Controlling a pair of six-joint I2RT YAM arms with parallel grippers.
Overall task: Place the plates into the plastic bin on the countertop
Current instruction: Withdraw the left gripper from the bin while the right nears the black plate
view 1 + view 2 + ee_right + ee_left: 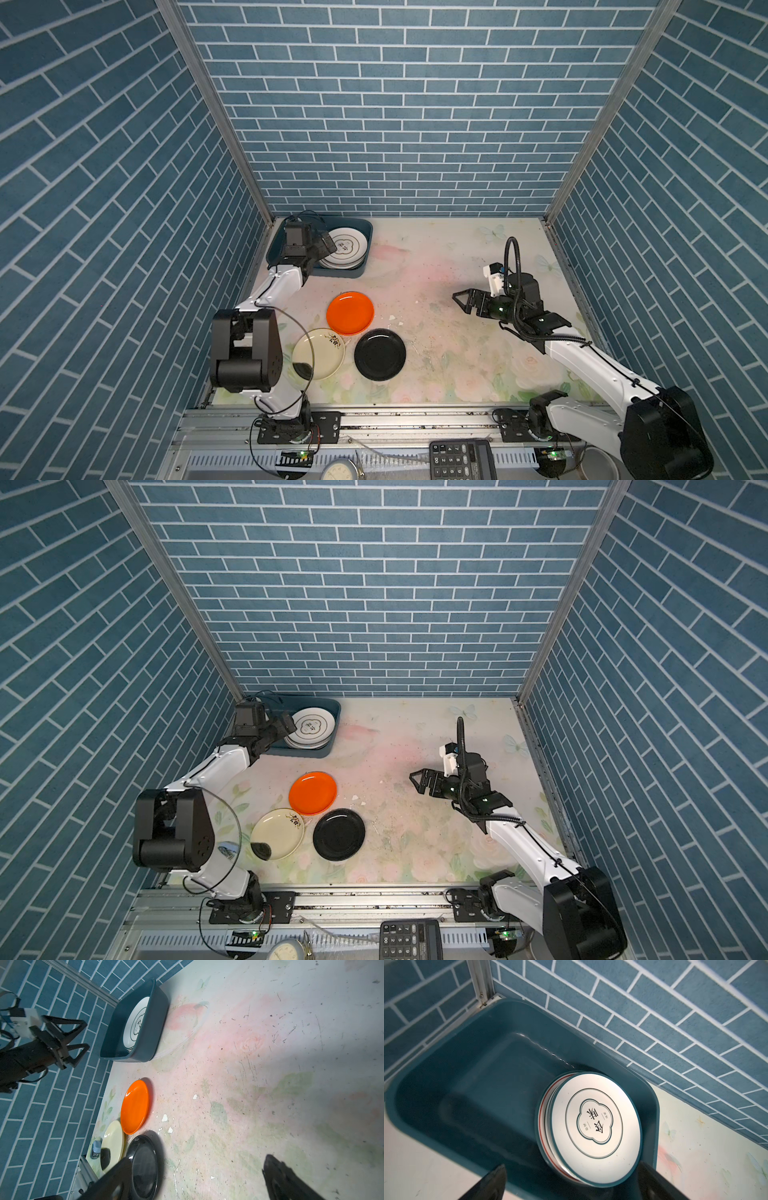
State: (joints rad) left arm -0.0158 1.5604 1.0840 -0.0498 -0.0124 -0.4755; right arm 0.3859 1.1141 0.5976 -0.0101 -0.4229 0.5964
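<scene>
The dark teal plastic bin stands in the far left corner of the countertop. In its right half lies a stack of plates, topped by a white plate with a teal rim and lettering. My left gripper hovers open at the stack's edge, holding nothing. An orange plate, a cream plate and a black plate lie at front left. My right gripper is open above the middle right.
Blue brick walls close in the back and both sides. A grey metal rail runs along the front edge. Beyond it lie a calculator, a white dial-faced disc and a metal bowl. Small white chips dot the surface near the orange plate.
</scene>
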